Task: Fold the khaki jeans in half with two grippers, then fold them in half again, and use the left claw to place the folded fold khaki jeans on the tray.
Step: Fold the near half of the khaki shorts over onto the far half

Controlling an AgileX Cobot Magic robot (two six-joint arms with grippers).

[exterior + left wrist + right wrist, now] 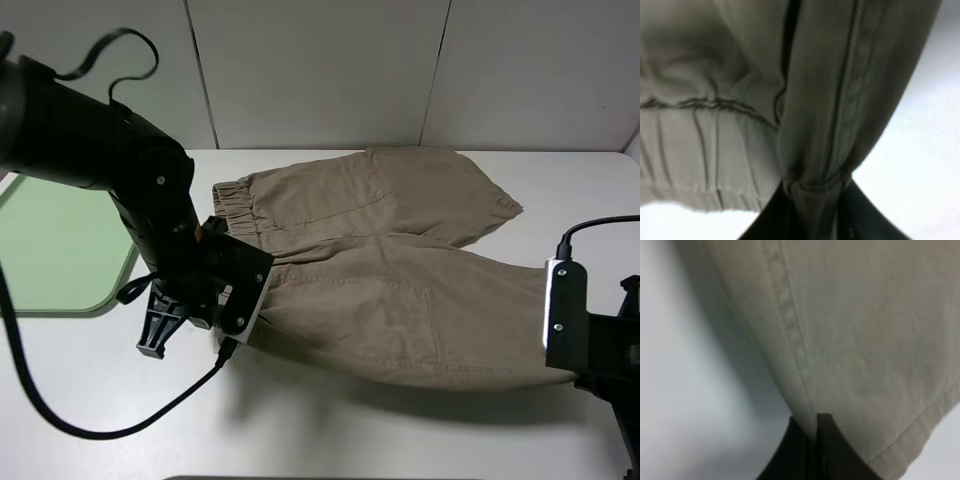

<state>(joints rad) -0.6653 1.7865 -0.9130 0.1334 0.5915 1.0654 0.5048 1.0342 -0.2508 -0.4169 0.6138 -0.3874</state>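
Observation:
The khaki jeans (380, 260) lie spread across the white table, with the near half lifted off the surface. My left gripper (250, 305) is shut on the near waistband corner, and the left wrist view shows the bunched cloth (817, 187) pinched between its black fingers. My right gripper (560, 350) is shut on the near leg hem at the right, and the right wrist view shows the seamed edge (812, 422) clamped between its fingertips. The pale green tray (60, 245) lies flat at the left edge, behind my left arm.
The white table (420, 430) runs to a pale panelled wall (320, 70) at the back. A black cable (90, 425) loops over the table in front of my left arm. The lifted cloth casts a shadow (400, 400) on the near table.

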